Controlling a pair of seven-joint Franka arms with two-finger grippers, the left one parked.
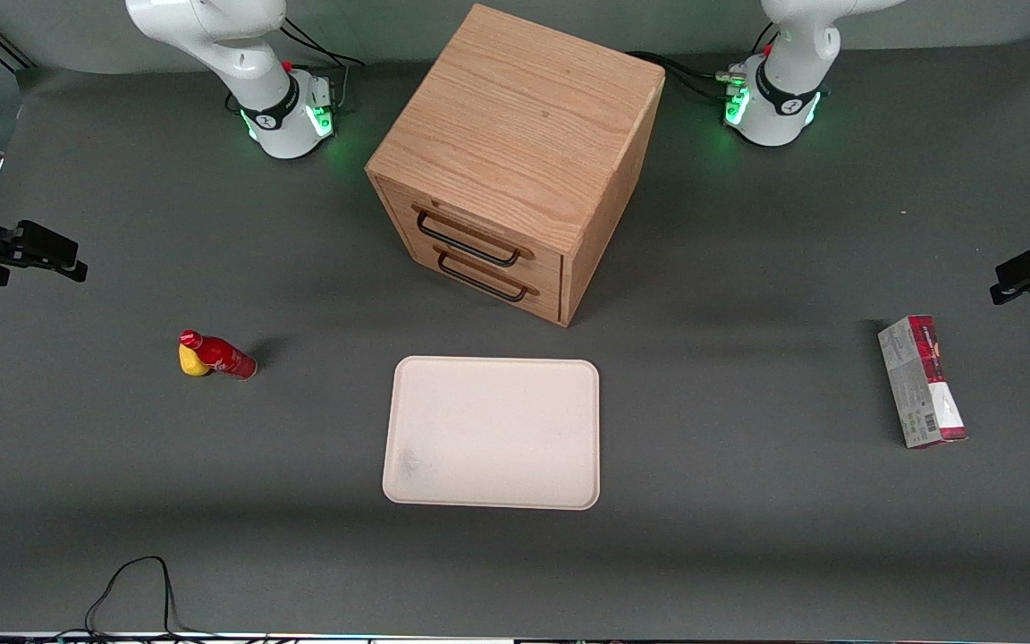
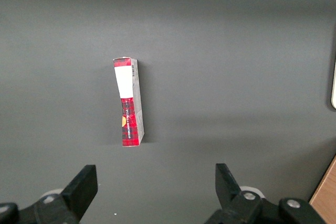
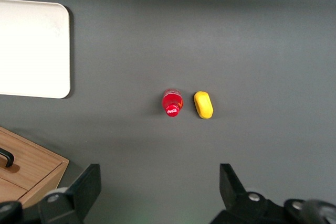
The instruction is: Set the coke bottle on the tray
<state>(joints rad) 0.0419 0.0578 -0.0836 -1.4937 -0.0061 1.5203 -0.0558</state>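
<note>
Red, slim coke bottle (image 1: 218, 356) with red cap and white script, standing upright on dark grey table mat (image 1: 747, 268), toward the working arm's end of the table. Seen cap-on from above in the right wrist view (image 3: 172, 103). Not on the tray, well apart from it.

Small yellow rounded lump (image 1: 192, 363) just beside the bottle, on the side away from the tray; narrow strip of mat visible between the two in the right wrist view (image 3: 203, 104).

Pale cream rectangular tray (image 1: 493, 434) with rounded corners and low rim, flat on the mat near the table's middle, nothing on it; two corners visible from the right wrist (image 3: 31, 45).

Light wooden drawer cabinet (image 1: 515, 134) with two dark handles, farther from the front camera than the tray, turned at an angle, both drawers closed.

Red-and-grey rectangular carton (image 1: 922, 380) lying flat toward the parked arm's end of the table, well apart from everything else.

Right arm's gripper (image 3: 160, 192) raised high above the mat, looking straight down, bottle and lump below it. Black fingers (image 3: 86, 184) spread wide apart, nothing between them, touching nothing.
</note>
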